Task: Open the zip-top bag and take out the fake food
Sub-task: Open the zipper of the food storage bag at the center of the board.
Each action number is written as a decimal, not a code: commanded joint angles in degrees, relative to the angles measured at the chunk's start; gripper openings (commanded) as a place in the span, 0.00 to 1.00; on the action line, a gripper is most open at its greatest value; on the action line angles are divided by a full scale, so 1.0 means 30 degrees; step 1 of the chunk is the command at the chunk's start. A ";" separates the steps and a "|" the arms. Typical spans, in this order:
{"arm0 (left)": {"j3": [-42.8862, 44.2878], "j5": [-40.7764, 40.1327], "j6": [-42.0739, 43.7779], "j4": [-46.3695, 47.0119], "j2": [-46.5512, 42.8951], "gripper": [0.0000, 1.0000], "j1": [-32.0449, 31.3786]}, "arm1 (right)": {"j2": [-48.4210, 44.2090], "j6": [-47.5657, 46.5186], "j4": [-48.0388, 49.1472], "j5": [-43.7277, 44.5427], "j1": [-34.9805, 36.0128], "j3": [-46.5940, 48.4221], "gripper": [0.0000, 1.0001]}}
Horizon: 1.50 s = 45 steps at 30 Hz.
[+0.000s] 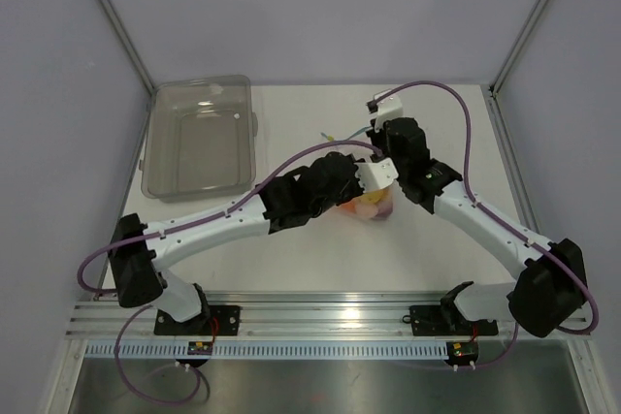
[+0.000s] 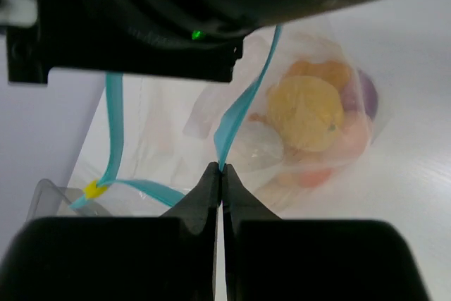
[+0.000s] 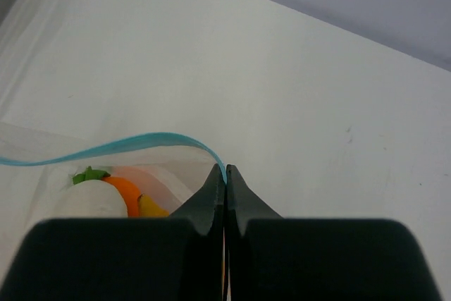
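Left fingers (image 2: 204, 199) and right fingers (image 3: 246, 202), each clamped on the blue zip strip (image 2: 243, 107) of the zip-top bag (image 2: 176, 114). Draw them apart evenly, keeping the fake food (image 2: 304, 112) low.

The zip-top bag (image 2: 176, 118) is thin, clear, crinkled plastic film with a smooth light blue zip strip (image 2: 243, 107). The fake food (image 2: 304, 112) inside looks like smooth, faintly shiny plastic. The tray (image 1: 250, 123) is rigid, glossy, smoky translucent plastic; the table (image 1: 320, 249) is matt white; the rail (image 1: 330, 312) is brushed metal.
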 commanded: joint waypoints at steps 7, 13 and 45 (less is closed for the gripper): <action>-0.0583 0.2121 0.0509 0.9612 0.2612 0.00 0.1339 | -0.0661 0.0890 0.0935 0.1454 -0.3954 0.0614 0.00; -0.4393 0.2735 -0.2095 1.6092 0.3434 0.00 0.2422 | -0.1279 0.1565 0.2430 -0.0133 -0.3662 -0.0529 0.00; -1.0784 -0.4639 -1.1353 1.2119 -0.5174 0.83 0.3127 | 0.2821 0.3967 0.2370 -0.2973 0.0146 -0.0646 0.00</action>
